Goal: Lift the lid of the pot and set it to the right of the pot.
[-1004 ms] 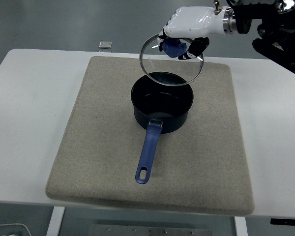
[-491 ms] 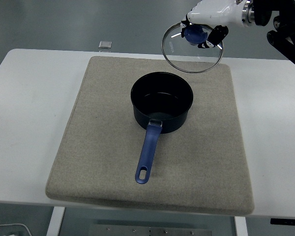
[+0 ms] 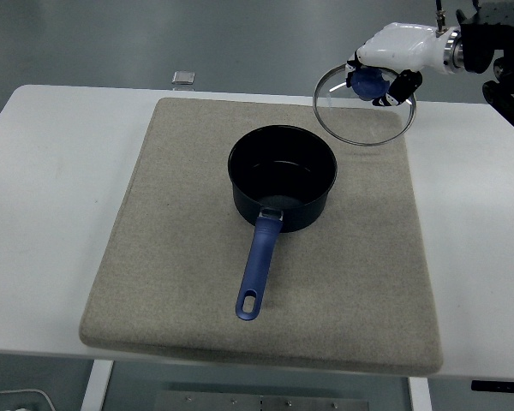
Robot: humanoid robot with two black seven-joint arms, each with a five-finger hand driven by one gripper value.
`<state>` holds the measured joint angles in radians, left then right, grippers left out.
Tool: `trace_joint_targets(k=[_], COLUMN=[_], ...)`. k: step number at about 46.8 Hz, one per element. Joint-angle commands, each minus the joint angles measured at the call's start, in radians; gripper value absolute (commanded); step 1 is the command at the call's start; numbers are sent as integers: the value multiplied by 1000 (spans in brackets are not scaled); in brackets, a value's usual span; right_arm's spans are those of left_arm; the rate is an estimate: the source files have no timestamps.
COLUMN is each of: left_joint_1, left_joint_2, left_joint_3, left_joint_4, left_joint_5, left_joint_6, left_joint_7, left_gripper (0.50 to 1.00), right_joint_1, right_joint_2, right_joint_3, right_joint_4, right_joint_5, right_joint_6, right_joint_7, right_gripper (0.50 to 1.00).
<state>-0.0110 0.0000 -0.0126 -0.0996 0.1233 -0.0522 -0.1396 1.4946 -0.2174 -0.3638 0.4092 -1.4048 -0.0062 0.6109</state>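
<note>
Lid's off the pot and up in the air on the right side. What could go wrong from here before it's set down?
1. The right hand holds the glass lid only by its blue knob, and the lid hangs tilted; it might slip or swing on the way down.
2. The lid hangs over the mat's far right corner, near its edge; landing half on the mat, half on the table, it may rock.
3. Lowered tilted, its rim could strike first.

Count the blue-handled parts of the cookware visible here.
2: the pot has a long blue handle pointing toward the table's near edge; the lid has a blue knob, gripped by the right hand.
</note>
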Motion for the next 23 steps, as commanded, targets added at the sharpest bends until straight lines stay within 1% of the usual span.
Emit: trace_joint_targets(k=[1,17,23], left_joint_1=[0,0,0], left_joint_2=[0,0,0], left_joint_3=[0,0,-1], left_joint_4=[0,0,0], left_joint_5=[-1,-1,1], left_joint_6=[0,0,0], left_joint_7=[0,0,0], left_gripper=[1000,1000,1000], right_joint_1=[-7,-69,-94], right_joint_2=[-2,-19,-45], right_joint_3=[-21,-29,-34], right_joint_4=[0,3,10], right_joint_5=[9,0,-5], right_joint_6=[-3,-8,-8], right_joint_7=[0,0,0], right_gripper=[500,500,500])
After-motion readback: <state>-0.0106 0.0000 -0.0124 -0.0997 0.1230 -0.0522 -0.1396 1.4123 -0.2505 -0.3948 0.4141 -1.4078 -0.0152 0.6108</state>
